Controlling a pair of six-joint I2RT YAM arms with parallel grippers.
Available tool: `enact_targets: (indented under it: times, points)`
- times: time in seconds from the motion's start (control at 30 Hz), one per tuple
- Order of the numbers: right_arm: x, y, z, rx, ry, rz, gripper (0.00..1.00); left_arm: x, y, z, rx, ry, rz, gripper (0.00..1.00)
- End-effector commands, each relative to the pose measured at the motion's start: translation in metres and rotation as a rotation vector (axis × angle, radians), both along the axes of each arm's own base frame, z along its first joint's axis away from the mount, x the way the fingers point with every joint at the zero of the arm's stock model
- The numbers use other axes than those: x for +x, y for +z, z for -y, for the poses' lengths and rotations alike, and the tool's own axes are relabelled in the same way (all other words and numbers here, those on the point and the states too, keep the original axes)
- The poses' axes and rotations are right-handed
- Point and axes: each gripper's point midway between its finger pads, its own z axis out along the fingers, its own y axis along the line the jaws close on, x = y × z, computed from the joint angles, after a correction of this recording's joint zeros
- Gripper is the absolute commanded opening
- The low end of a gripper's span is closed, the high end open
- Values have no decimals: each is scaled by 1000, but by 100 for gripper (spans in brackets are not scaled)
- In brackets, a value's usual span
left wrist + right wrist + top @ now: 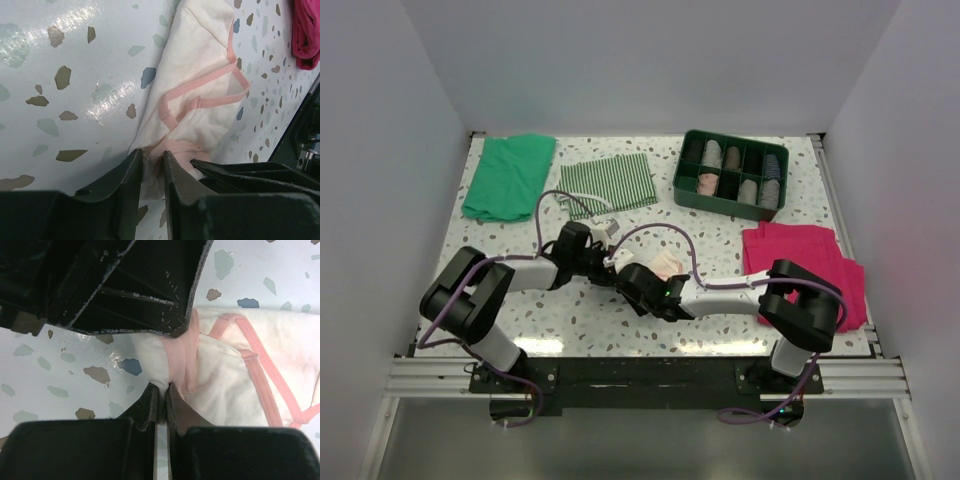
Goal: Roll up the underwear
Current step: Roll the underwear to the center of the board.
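The underwear (667, 264) is a pale pink garment with darker pink edging, lying bunched on the speckled table between the two arms. In the left wrist view it (200, 75) spreads away from my left gripper (152, 159), whose jaws stand close together with thin fabric of a gathered end between them. The right gripper's fingers (240, 170) press in from the right. In the right wrist view my right gripper (162, 387) is shut, pinching a fold of the underwear (225, 385), with the left gripper's black body (125, 290) just above. From the top both grippers (617, 265) (638, 277) meet at the garment's left end.
A green cloth (508, 175) and a green-and-white striped cloth (610, 183) lie at the back left. A dark green divided tray (692, 192) with rolled items stands at the back right. A magenta cloth (805, 265) (305, 35) lies to the right of the underwear.
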Motion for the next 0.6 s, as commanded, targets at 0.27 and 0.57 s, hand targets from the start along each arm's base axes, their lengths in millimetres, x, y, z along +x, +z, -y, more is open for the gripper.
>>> enact_targets:
  times: [0.27, 0.57]
  points:
    - [-39, -4, 7, 88, -8, -160, 0, 44, 58, -24, 82, 214, 138, 64]
    - [-48, 10, 16, 253, -104, -176, 0, 42, 59, -46, 120, 298, 146, 68]
